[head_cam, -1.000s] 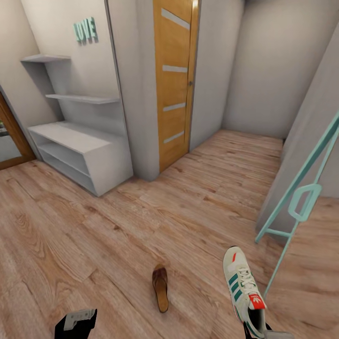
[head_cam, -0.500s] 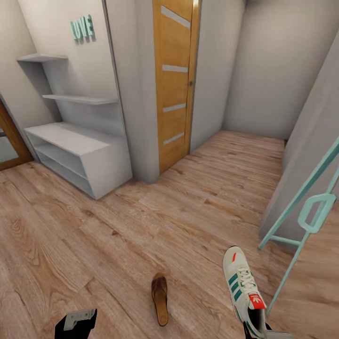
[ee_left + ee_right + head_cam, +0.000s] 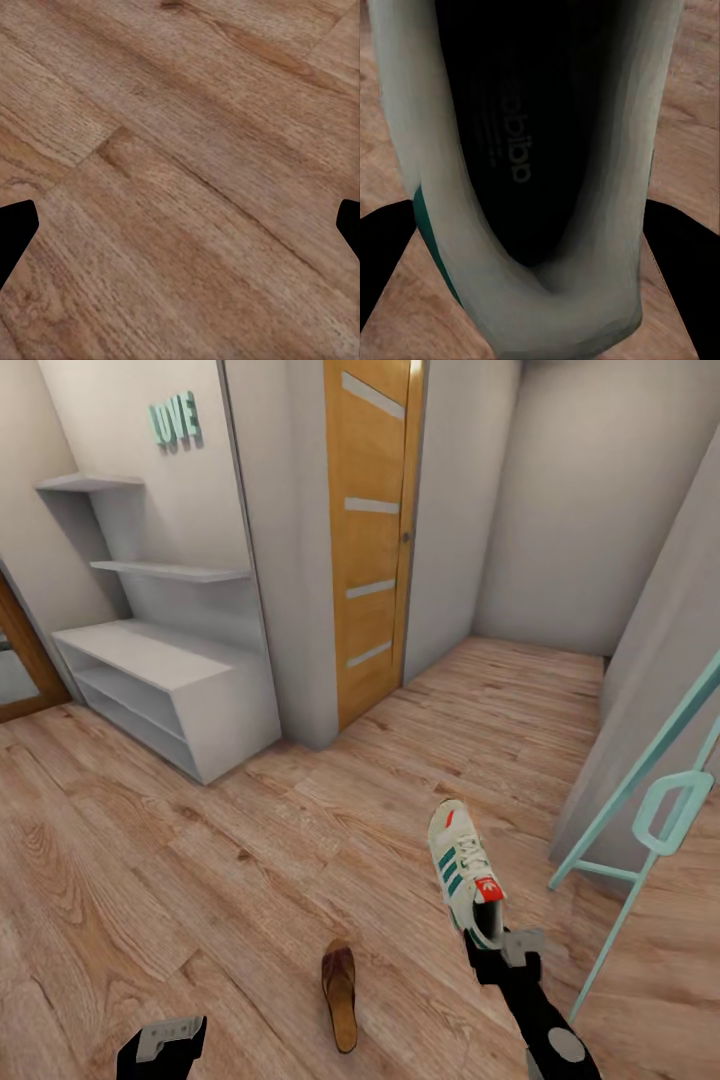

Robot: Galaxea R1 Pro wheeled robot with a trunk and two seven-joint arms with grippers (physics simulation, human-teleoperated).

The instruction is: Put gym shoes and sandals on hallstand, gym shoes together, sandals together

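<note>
Your left gripper [image 3: 160, 1040] hangs low over the light brown wood-plank floor [image 3: 200, 860], fingers apart, nothing in it. Just beyond lies one dark reddish-brown open-toe leather sandal [image 3: 340, 992] on the floor, probably light and floppy; take it by the strap. Your right gripper [image 3: 495, 948] is clamped on the heel of a white low-top sneaker with green stripes [image 3: 462, 870], held off the floor, toe forward; likely light, collar soft, so keep that heel pinch. Far left stands the light grey hallstand [image 3: 160, 660], bench top bare.
</note>
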